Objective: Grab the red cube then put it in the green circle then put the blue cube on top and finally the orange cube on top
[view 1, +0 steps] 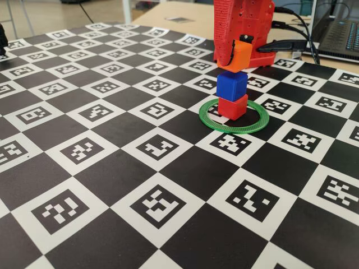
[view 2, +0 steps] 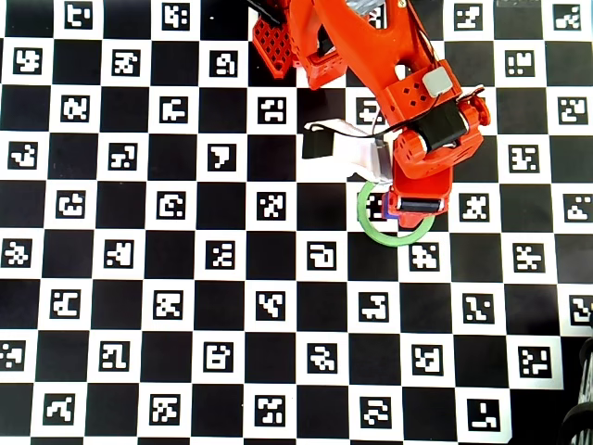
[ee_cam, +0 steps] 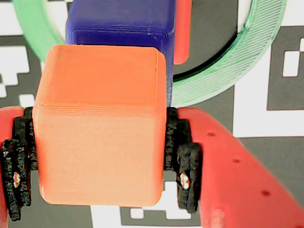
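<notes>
The red cube (view 1: 232,107) stands inside the green circle (view 1: 249,126), near its middle. The blue cube (view 1: 231,85) sits on top of it. My gripper (view 1: 239,59) is shut on the orange cube (view 1: 240,57) and holds it slightly tilted at the blue cube's top; I cannot tell whether they touch. In the wrist view the orange cube (ee_cam: 99,128) fills the space between the black pads (ee_cam: 183,156), with the blue cube (ee_cam: 121,23), a sliver of the red cube (ee_cam: 183,28) and the green circle (ee_cam: 247,57) beyond it. In the overhead view the gripper (view 2: 414,206) hides the cubes over the green circle (view 2: 365,221).
The black-and-white marker board (view 1: 140,168) covers the table. The arm's red base (view 1: 247,22) stands just behind the stack. A laptop (view 1: 339,33) and black cables (view 1: 291,45) lie at the back right, off the board.
</notes>
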`<state>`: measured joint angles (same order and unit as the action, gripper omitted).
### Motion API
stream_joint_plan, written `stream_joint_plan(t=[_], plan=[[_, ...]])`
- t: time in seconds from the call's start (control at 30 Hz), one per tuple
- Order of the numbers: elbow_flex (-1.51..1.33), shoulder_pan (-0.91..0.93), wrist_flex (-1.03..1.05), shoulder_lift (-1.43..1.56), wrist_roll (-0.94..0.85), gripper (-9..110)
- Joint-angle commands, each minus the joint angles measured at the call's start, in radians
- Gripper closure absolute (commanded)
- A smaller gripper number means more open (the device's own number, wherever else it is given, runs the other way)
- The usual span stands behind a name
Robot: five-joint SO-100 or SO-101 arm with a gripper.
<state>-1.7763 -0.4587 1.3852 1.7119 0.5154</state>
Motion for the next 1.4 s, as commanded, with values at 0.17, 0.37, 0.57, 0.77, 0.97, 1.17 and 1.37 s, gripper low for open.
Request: stream_joint_plan(t=[0.17,0.37,0.57,0.77,0.97,1.17,1.37], plan=[[-0.008,-0.011,-0.017,0.002,-0.003,99],[-0.021,-0.011,-0.021,0.002,-0.008,99],[-0.021,-0.017,-0.023,0.003,-0.008,99],[-0.021,-0.018,-0.029,0.003,-0.008,99],[-0.021,-0.018,-0.032,0.002,-0.006,99],[-0.026,-0.018,-0.035,0.002,-0.005,99],[-0.028,-0.023,-0.035,0.002,-0.005,97]])
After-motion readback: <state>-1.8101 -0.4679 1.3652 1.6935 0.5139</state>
